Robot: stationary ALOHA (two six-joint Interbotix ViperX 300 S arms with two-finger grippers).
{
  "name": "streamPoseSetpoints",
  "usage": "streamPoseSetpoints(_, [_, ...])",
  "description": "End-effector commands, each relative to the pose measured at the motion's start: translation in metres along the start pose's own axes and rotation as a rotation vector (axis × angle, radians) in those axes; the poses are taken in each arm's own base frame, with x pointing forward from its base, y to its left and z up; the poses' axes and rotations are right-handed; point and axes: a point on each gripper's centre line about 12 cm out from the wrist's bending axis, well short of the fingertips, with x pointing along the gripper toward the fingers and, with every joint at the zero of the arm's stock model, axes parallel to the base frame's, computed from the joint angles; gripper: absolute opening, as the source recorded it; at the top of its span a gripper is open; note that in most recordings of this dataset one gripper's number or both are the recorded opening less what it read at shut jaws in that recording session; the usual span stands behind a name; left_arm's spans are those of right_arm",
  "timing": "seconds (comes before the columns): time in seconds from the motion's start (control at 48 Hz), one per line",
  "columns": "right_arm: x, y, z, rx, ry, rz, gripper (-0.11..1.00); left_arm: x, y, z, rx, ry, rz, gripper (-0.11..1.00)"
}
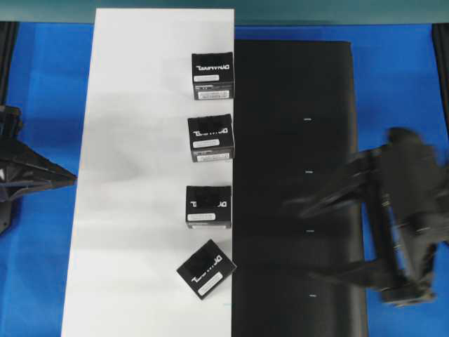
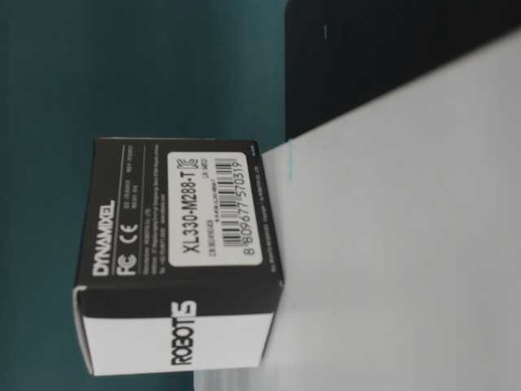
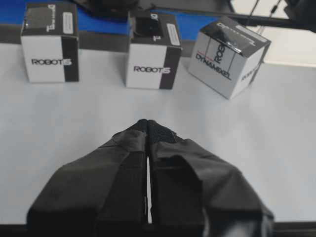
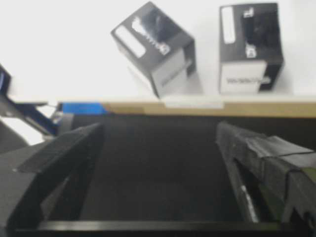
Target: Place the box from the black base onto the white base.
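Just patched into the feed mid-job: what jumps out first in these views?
Four small black boxes stand in a column along the white base's right edge, beside the black base; the nearest one sits skewed while the other three sit square. The right end effector hovers wide open and empty over the black base, which carries no box. The left end effector, shut, sits at the white base's left edge.

Black boxes (image 1: pixel 212 75) with white lettering, white base (image 1: pixel 140 175), black base (image 1: pixel 295 140), blue tabletop (image 1: pixel 42 84).
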Motion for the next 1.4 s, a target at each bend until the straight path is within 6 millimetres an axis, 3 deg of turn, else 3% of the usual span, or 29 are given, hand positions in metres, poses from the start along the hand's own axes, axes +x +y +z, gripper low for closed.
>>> streamPoseSetpoints(0.0, [-0.015, -0.003, -0.005, -0.010, -0.061, 0.021, 1.00, -0.001, -0.002, 0.012, 0.003, -0.032, -0.005, -0.02])
streamPoseSetpoints(0.25, [-0.044, -0.017, -0.044, -0.008, -0.090, 0.028, 0.99, -0.002, -0.002, 0.013, 0.005, -0.039, -0.006, -0.02])
streamPoseSetpoints(0.771, [-0.110, -0.046, -0.083, 0.040, -0.274, 0.007, 0.99, -0.006, -0.002, 0.017, 0.003, -0.061, -0.008, -0.02])
streamPoseSetpoints(1.041, [-0.122, -0.054, -0.098, 0.054, -0.308, -0.008, 0.99, -0.008, -0.002, 0.019, 0.005, -0.070, -0.009, -0.02])
streamPoseSetpoints(1.374, [-0.121, -0.055, -0.104, 0.055, -0.304, -0.012, 0.99, -0.008, -0.002, 0.019, 0.003, -0.070, -0.009, -0.02])
